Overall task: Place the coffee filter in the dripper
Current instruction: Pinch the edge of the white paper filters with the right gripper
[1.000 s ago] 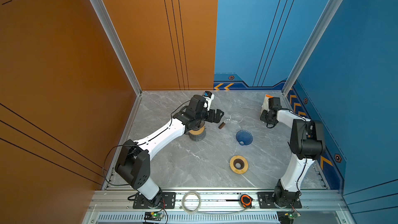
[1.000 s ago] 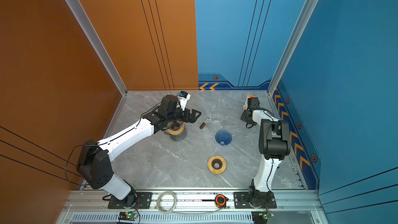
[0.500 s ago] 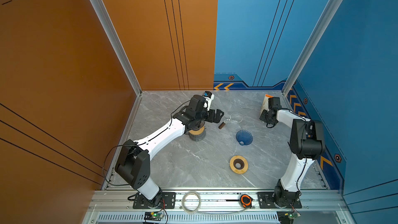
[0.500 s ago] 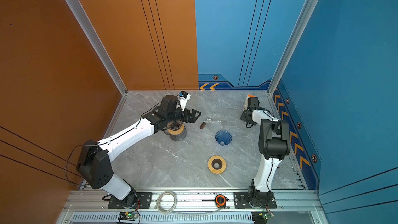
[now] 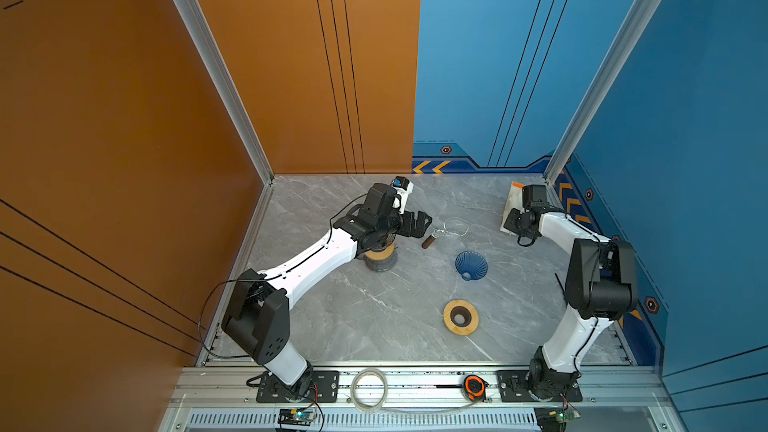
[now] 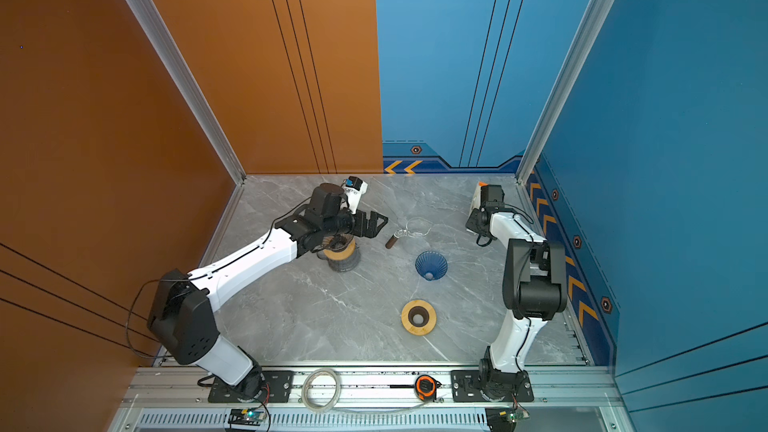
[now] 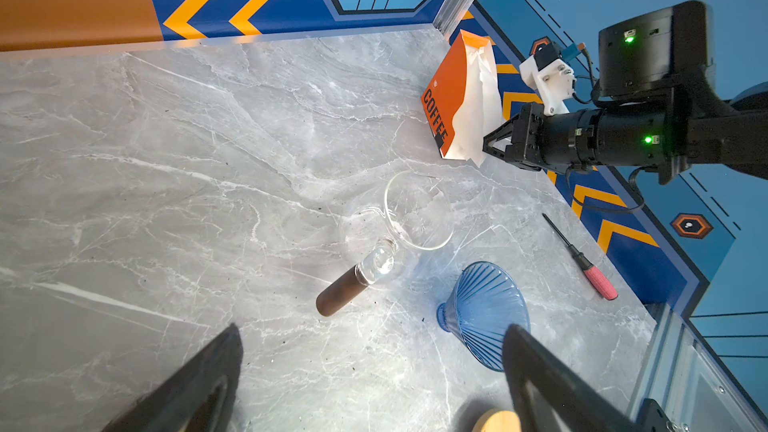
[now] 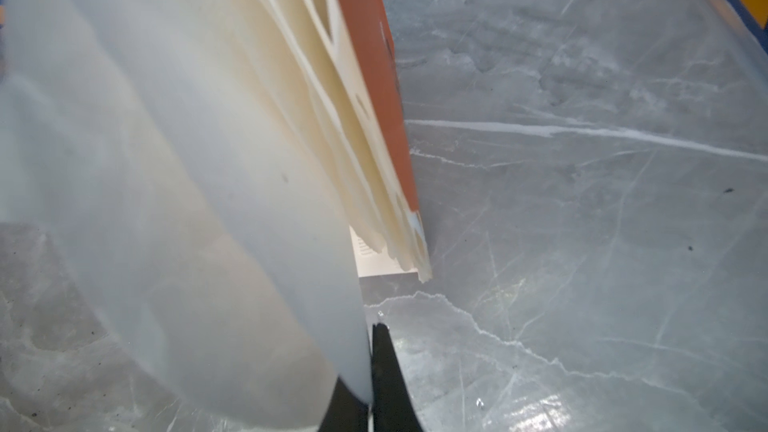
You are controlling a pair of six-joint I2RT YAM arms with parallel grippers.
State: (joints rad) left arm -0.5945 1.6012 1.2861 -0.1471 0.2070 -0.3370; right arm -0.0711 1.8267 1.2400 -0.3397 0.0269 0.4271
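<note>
Filter point(image 8: 187, 222) between tips of right gripper point(image 8: 369, 384) (pack point(image 8: 365, 76) alongside)

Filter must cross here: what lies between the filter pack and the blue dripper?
Only bare table between filter pack and dripper, in both top views; glass jug sits aside.

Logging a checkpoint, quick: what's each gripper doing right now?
Left gripper: open, holding nothing.
Right gripper: closed on a white coffee filter beside the orange pack.
</note>
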